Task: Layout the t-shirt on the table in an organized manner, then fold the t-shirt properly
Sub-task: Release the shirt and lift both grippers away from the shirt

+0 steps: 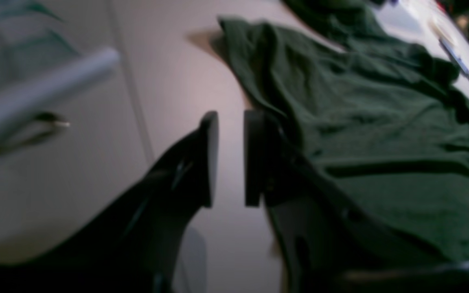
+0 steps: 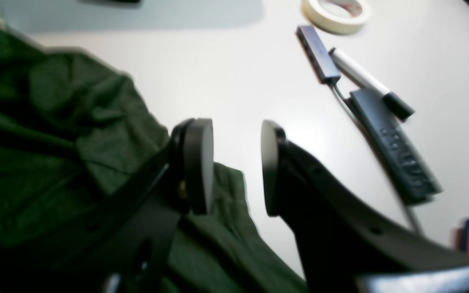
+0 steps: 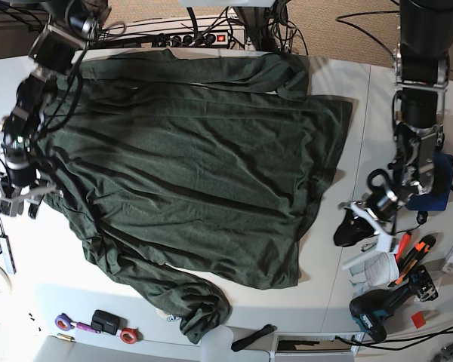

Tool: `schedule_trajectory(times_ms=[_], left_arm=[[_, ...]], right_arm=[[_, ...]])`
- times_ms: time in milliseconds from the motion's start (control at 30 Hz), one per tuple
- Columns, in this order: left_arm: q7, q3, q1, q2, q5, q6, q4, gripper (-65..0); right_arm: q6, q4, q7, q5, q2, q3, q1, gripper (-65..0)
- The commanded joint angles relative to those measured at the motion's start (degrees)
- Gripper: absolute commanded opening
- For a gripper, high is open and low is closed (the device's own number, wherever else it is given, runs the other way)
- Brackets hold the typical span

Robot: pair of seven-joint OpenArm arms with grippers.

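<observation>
Lying spread on the counter [image 3: 362,98], the t-shirt [image 3: 189,166] nears tools; left end effector [image 1: 231,158] and right end effector [image 2: 236,167] gape narrowly, empty; views blurred.

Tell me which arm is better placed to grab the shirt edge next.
Right. The right gripper is open directly over the t-shirt edge, while the left gripper, also open, sits over bare table beside the cloth.

One t-shirt [image 3: 189,166], one table [image 3: 347,98], two end effectors, several tape rolls [image 2: 336,14], one marker [image 2: 371,83].
</observation>
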Motion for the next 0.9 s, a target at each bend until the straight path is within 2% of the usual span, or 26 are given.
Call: schedule_trajectory(times_ms=[0,100,333,500,567,667,700,767,867], left_arm=[[-1.3,-0.4,-0.4,-1.7,-1.2,-0.7,2.6,-52.4],[-1.3,-0.4,3.9,-4.8,-1.2,-0.7,9.2,-52.4],[-1.2,-1.6,15.6,-14.9,-1.2,-0.7,25.2,-52.4],[-0.7,-8.6,22.8,-19.4,-1.2,-0.7,30.7,-51.9],[-0.7,-12.4,25.2,-20.4,-1.5,-0.7,31.3,-47.7],[-0.6,-18.3,28.3,-20.9,-3.5,-0.7,31.4,-41.4],[-0.5,-20.0,29.3,-20.9,-4.2,-0.7,31.4,-40.8],[-0.2,-22.6,31.2,-20.9,-6.1,-0.7,31.4,-40.8],[-0.3,-24.5,33.5,-20.9,-7.3,-0.7,31.4,-40.8]], right_arm=[[0.1,2.9,1.2,0.5,1.0,0.2,-0.4,-44.8],[0.1,7.8,0.0,0.4,1.0,0.2,-5.1,-44.8],[0.1,13.9,-2.5,0.4,1.4,0.5,-14.4,-44.8],[-0.8,16.0,-9.6,1.4,1.3,4.8,-18.1,-44.8],[-1.4,15.9,-12.4,2.8,1.3,9.2,-18.7,-44.8],[-0.9,15.9,-15.2,7.1,1.2,17.9,-19.8,-44.7],[0.3,15.9,-16.0,9.4,1.2,21.1,-20.3,-44.7],[3.7,15.9,-18.1,15.7,1.2,27.1,-21.6,-43.9],[6.8,15.8,-21.9,26.9,1.0,34.1,-24.9,-40.0]])
